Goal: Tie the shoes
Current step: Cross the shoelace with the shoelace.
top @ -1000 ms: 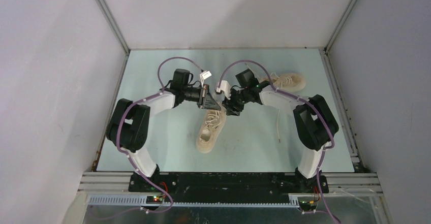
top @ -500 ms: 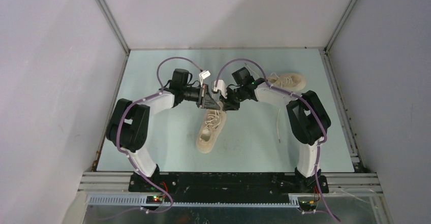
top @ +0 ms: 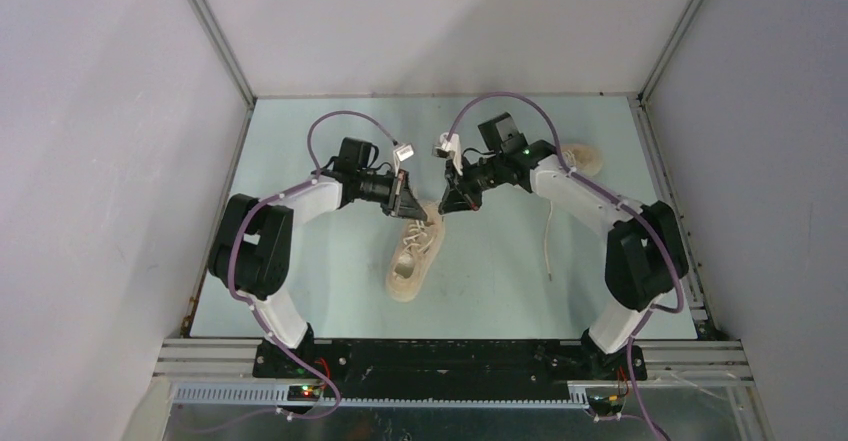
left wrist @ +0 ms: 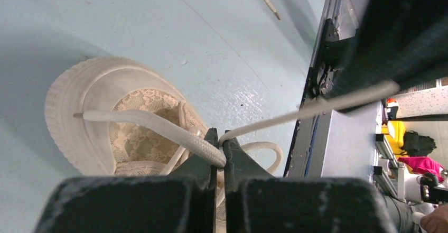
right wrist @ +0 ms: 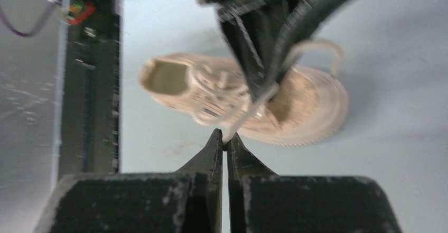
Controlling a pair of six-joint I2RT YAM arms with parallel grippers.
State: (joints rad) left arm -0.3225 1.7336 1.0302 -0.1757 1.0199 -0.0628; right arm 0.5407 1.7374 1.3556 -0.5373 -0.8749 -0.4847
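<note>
One cream shoe [top: 414,257] lies in the middle of the table, toe toward the back. Above its toe my left gripper [top: 411,208] is shut on a thick off-white lace [left wrist: 158,129]; the left wrist view shows the shoe [left wrist: 79,106] beneath those jaws [left wrist: 222,147]. From there a thinner strand [left wrist: 317,106] runs tight toward the right arm. My right gripper [top: 446,206] faces the left one and is shut on the lace end [right wrist: 240,121], with the shoe [right wrist: 306,109] blurred behind its tips [right wrist: 226,140]. The second shoe [top: 583,158] sits at the back right, mostly hidden by the right arm.
A loose lace [top: 547,245] trails over the table right of the middle, under the right forearm. Grey walls and metal posts close in the left, right and back sides. A black rail [top: 450,349] carries both arm bases along the near edge.
My right gripper has shut on the lace end and drawn back and up from the shoe. Its elbow swung out to the right. The left gripper stayed shut and still.
</note>
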